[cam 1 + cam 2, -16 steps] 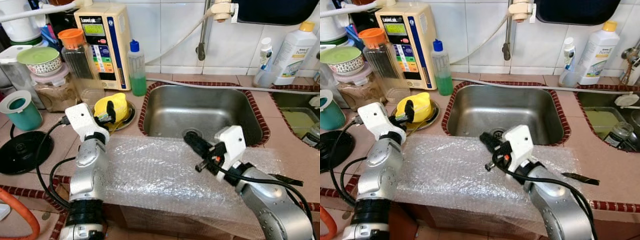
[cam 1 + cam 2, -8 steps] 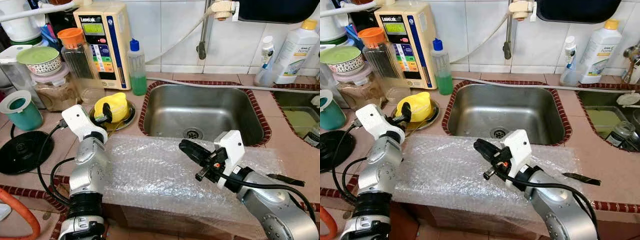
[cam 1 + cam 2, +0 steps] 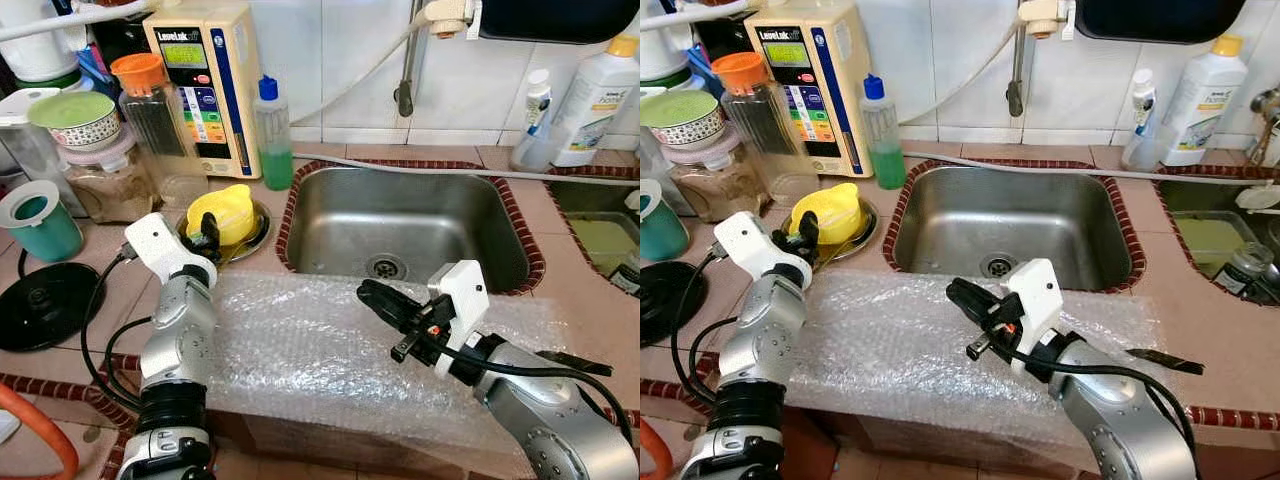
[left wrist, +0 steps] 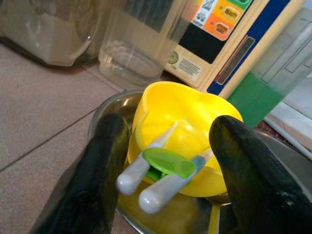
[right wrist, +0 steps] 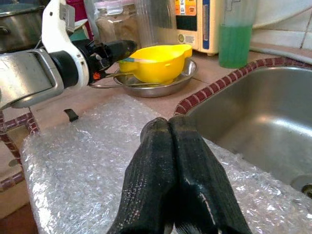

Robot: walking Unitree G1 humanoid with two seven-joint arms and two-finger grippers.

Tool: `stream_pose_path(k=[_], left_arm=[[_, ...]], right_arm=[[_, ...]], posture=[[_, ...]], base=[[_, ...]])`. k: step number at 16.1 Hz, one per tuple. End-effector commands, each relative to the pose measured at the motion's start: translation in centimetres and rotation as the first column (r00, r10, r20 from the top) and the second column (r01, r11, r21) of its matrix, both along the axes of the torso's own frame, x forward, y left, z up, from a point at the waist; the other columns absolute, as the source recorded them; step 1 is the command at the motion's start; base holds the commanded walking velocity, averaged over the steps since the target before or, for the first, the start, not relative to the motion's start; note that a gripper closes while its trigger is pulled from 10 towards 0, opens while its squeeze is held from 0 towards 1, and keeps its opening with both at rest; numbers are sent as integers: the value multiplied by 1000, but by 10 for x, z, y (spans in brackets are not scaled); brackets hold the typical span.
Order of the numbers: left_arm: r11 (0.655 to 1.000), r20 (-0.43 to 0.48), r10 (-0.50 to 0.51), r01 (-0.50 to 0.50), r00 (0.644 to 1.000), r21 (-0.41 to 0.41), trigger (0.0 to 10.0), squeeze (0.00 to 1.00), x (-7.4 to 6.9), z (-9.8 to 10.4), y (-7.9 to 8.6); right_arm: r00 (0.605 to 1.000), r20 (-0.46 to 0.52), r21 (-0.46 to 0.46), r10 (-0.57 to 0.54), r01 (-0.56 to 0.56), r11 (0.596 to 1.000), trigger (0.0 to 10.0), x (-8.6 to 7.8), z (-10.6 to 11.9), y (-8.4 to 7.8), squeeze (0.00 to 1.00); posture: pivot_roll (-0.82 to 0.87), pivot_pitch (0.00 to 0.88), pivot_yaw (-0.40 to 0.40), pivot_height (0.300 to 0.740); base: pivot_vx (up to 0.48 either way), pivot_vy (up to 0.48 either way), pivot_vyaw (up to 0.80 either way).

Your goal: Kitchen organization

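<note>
Count on inspection: one yellow bowl (image 4: 181, 127) between the left gripper's fingers (image 4: 105, 161), resting in one steel dish (image 3: 256, 232). Two white-handled utensils (image 4: 146, 168) lie in the bowl. One green soap bottle (image 3: 273, 140), one bubble wrap sheet (image 3: 320, 345), two sinks (image 3: 410, 225), two white bottles (image 3: 595, 95) beyond them.

- My arms were silver, jointed in black.
- Each wrist wore a white housing.
- Black cables looped alongside.
- My left gripper (image 3: 208, 232) and right gripper (image 3: 366, 292) had black fingers.
</note>
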State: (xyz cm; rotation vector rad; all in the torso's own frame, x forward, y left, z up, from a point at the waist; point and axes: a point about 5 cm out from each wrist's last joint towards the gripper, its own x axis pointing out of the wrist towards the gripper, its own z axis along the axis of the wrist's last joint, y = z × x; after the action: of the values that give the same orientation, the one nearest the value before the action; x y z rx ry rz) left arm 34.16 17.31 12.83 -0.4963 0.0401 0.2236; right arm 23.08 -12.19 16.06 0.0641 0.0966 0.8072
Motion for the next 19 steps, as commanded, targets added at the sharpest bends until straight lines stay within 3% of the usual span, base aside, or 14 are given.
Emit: stream_pose_path(k=[1, 12, 19], left_arm=[[1000, 0, 6, -6, 1000, -10, 0, 0, 3, 4, 0], [1000, 34, 27, -27, 999, -15, 0, 0, 5, 12, 4], [999, 113, 16, -11, 993, -46, 0, 0, 3, 38, 7]], right_arm=[[999, 27, 6, 29, -29, 1000, 10000, -2, 8, 3, 0], [999, 33, -25, 23, -22, 999, 10000, 1, 7, 1, 0], [999, 43, -30, 4, -3, 1000, 10000, 5, 9, -1, 0]], posture=[[-60, 0, 82, 740], [-56, 0, 79, 740], [-51, 0, 74, 740]], base=[[0, 0, 0], [0, 0, 0], [0, 0, 0]])
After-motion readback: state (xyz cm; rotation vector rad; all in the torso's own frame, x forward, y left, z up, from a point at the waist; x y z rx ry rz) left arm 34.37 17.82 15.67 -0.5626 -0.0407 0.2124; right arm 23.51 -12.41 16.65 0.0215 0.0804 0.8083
